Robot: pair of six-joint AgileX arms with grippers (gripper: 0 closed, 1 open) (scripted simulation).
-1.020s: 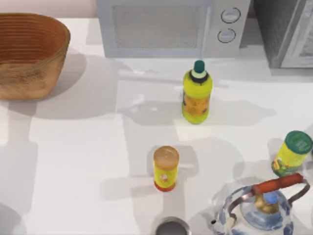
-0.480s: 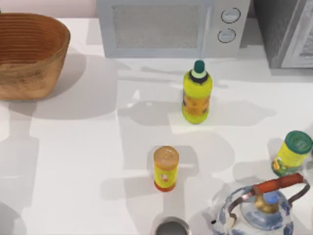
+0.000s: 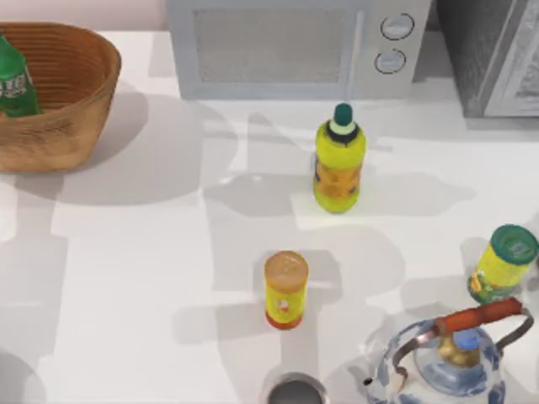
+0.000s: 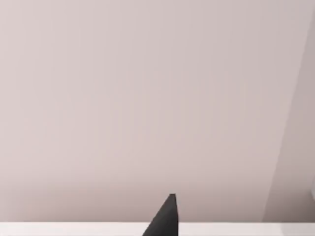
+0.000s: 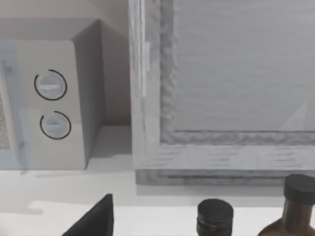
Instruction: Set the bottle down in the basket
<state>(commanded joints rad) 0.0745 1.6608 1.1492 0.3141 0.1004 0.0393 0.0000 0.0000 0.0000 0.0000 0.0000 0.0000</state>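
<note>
Bottle [image 3: 14,84]: we see it cut off at the frame edge, inside the basket [image 3: 80,93], at ten o'clock.
Pincers: we cannot tell either one's state.

Legible text — none. Bottle [image 3: 14,80] in basket [image 3: 80,101]: green-white label, lettering unreadable. Yellow bottle [image 3: 338,165]: orange label, print indistinct. Yellow can [image 3: 285,290] — small graphic, no readable words. Microwave [image 3: 295,46] dials unmarked
</note>
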